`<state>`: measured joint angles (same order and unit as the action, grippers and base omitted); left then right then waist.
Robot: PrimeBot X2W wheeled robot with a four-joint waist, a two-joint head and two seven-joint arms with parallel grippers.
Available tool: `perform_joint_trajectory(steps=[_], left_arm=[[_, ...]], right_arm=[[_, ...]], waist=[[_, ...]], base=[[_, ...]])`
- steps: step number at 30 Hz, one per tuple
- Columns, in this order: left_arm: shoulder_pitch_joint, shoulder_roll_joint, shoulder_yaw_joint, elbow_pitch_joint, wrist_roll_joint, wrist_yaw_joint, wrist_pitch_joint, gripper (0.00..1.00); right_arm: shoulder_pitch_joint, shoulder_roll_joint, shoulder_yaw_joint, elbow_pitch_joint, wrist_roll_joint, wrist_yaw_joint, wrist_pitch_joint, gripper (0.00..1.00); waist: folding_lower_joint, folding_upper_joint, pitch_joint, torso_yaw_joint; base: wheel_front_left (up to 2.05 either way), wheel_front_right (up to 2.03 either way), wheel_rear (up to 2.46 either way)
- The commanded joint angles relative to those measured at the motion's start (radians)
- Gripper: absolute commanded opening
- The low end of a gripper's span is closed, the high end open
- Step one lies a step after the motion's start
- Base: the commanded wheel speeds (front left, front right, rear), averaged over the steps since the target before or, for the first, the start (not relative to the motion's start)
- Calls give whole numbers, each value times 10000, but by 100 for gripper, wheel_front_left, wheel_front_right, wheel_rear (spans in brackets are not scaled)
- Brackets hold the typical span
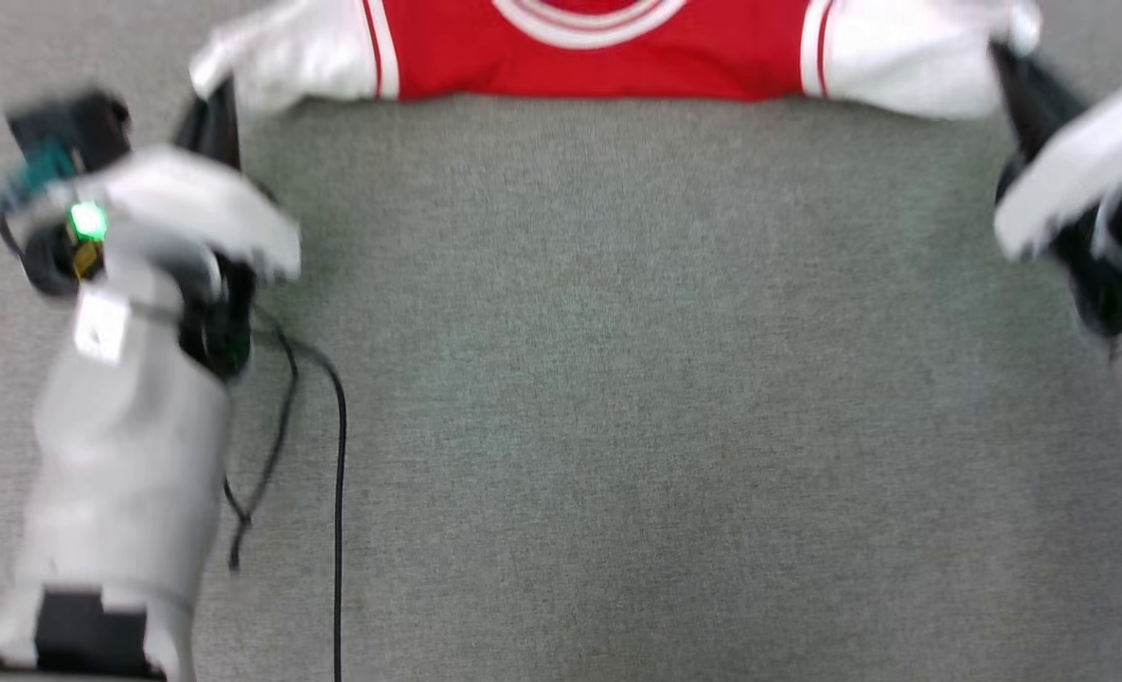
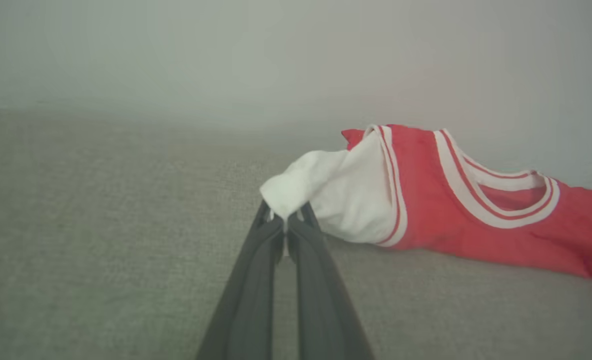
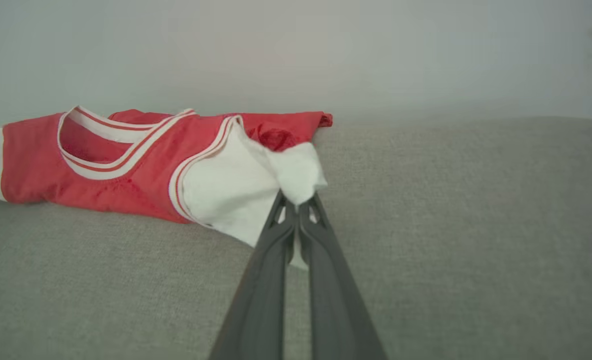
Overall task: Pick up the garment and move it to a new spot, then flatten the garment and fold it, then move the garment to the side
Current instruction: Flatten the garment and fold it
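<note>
The garment (image 1: 598,66), a red jersey-style T-shirt with white short sleeves and red-and-white striped trim, is pinched at both sleeve ends on the grey woven surface (image 1: 617,379).

Both arms reach forward and low. The left gripper (image 2: 287,222) and the right gripper (image 3: 298,202) each have their long dark fingers clamped tight on a white sleeve tip. The shirt lies stretched sideways between them at the far edge of the head view, red body a bit rumpled, sleeves bunched up at the pinch.

The garment (image 1: 598,57), red with white sleeves and striped trim, lies stretched sideways near the far edge of the grey surface (image 1: 617,379), bunched sleeve tips pinched in my left gripper (image 2: 287,221) and right gripper (image 3: 297,207).
</note>
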<state>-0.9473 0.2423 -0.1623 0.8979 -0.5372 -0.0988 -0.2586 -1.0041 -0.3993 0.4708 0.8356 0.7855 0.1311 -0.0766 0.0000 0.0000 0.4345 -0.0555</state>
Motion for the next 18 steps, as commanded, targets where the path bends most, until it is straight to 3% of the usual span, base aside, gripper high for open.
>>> perform_joint_trajectory(steps=[1, 11, 18], left_arm=[[546, 15, 80, -211, -15, -46, -59, 0], [5231, -261, 1273, -3303, 158, 234, -87, 0], [8179, -438, 1559, -4846, 153, 555, -46, 0]], right_arm=[[477, -107, 122, -147, 114, -7, -55, 0], [3809, -736, 564, -1305, 513, -7, 56, 0], [6205, -846, -110, -2102, 493, -7, 68, 0]], waist=[[0, 0, -455, 27], [0, 0, -2468, -54], [0, 0, -3557, -78]], base=[[0, 0, 0], [0, 0, 0], [0, 0, 0]])
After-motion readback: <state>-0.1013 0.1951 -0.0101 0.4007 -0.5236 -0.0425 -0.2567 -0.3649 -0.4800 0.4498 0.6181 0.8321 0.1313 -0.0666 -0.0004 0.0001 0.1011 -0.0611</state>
